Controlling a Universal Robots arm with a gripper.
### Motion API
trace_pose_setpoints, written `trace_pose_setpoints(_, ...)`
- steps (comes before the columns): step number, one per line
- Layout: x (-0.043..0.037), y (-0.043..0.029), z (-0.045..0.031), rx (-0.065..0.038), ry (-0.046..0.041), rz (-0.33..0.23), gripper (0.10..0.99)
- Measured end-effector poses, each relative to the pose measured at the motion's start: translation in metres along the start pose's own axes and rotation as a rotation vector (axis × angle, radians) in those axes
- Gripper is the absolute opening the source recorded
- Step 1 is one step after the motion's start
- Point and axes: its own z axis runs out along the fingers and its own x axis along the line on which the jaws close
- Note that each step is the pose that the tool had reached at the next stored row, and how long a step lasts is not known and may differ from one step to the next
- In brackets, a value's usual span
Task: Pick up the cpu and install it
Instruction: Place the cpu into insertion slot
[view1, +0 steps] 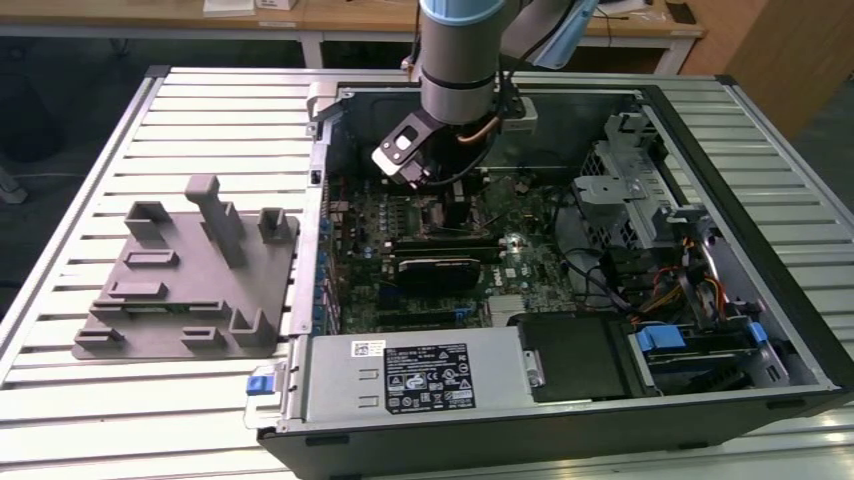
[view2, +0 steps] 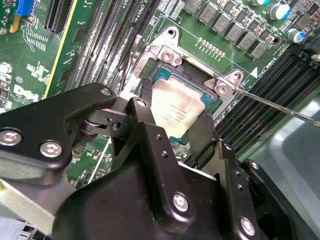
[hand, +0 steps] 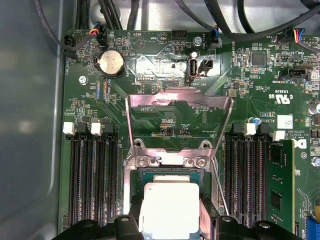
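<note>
Snugly, flat silvery square cpu (view2: 175, 110), clasped between black jaws

In the second wrist view the gripper (view2: 172, 122) covers a part of the cpu (view2: 177, 102) and of the socket (view2: 192, 75), so it is not possible to tell if the cpu sits fully inside. In the first wrist view the picture's edge cuts off the cpu (hand: 170, 207), and the gripper (hand: 172, 227) hides two of its corners. In the exterior view the arm (view1: 461, 60) hides the socket and the cpu.
</note>
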Motion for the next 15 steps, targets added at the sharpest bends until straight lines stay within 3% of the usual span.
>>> trace_pose_setpoints(3,0.0001,0.0000,0.0003,0.000,0.0006,0.000,0.537)
trace_pose_setpoints(4,0.0001,0.0000,0.0003,0.000,0.0005,0.000,0.604)
trace_pose_setpoints(11,0.0000,0.0000,-0.0011,0.000,0.0000,0.000,0.604)
trace_pose_setpoints(15,0.0000,0.0003,-0.0071,0.000,0.0001,0.000,0.604)
